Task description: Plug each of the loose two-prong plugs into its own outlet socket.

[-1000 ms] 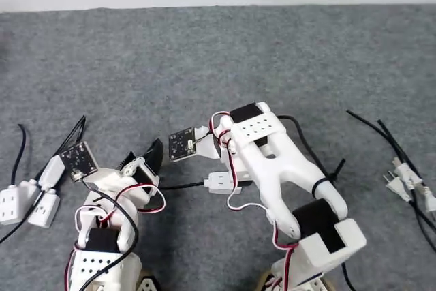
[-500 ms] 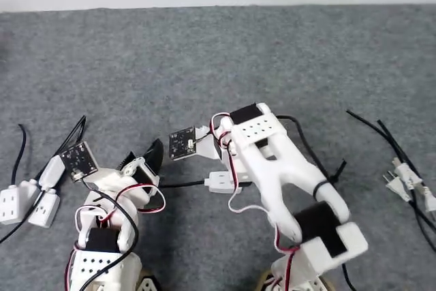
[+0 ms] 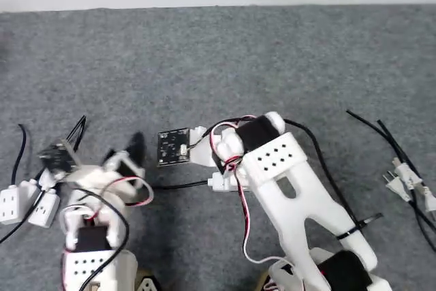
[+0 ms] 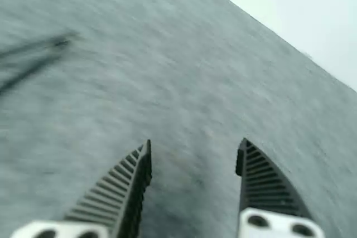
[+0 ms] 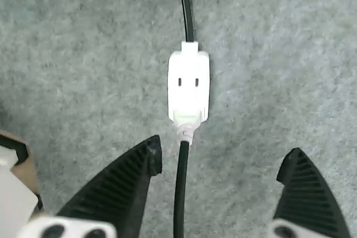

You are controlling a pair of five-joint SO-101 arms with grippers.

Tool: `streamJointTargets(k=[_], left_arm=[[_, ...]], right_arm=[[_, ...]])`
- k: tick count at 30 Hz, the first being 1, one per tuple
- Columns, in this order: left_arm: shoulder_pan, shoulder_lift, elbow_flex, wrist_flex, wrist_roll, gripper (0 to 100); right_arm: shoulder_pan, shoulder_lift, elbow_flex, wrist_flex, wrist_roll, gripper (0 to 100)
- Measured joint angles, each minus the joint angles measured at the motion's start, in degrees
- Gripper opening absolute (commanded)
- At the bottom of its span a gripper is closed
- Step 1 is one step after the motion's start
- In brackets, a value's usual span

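Currently see R gripper [image 5: 223, 151] spread wide over white socket [image 5: 189, 85] w/ cords [image 5: 181, 190] at both ends; L gripper [image 4: 195, 144] part open, over grey mat [image 4: 167, 54].

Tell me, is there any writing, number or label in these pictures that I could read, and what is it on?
No text here can be read.
The white socket block shows two slots and no lettering.
The small black circuit board in the high view carries pale specks, too small to read.
The white plugs off to the side are too small to show any marking.
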Motion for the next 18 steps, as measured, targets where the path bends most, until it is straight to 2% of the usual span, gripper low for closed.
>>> streamJointTargets(k=[3, 6, 10, 13, 18], left_arm=[[-9.23, 0.00, -5.10, 9.14, -6.24, 34], [-21.45, 0.00, -8.62, 18.11, -12.48, 39], [-36.92, 0.00, -10.11, 21.89, -16.35, 39], [-41.41, 0.00, -10.11, 22.07, -17.32, 39], [-42.73, 0.00, -8.62, 22.07, -17.32, 39]], right_arm=[[-0.44, 0.00, 0.00, -0.35, -0.88, 31.3], [-0.88, 1.05, 0.44, -3.69, -1.41, 31.3], [-2.81, 8.18, 2.90, -9.23, -1.93, 31.3], [-2.99, 14.51, 2.90, -12.57, -3.34, 31.3], [-3.08, 22.59, 2.90, -16.26, -3.78, 31.2]])
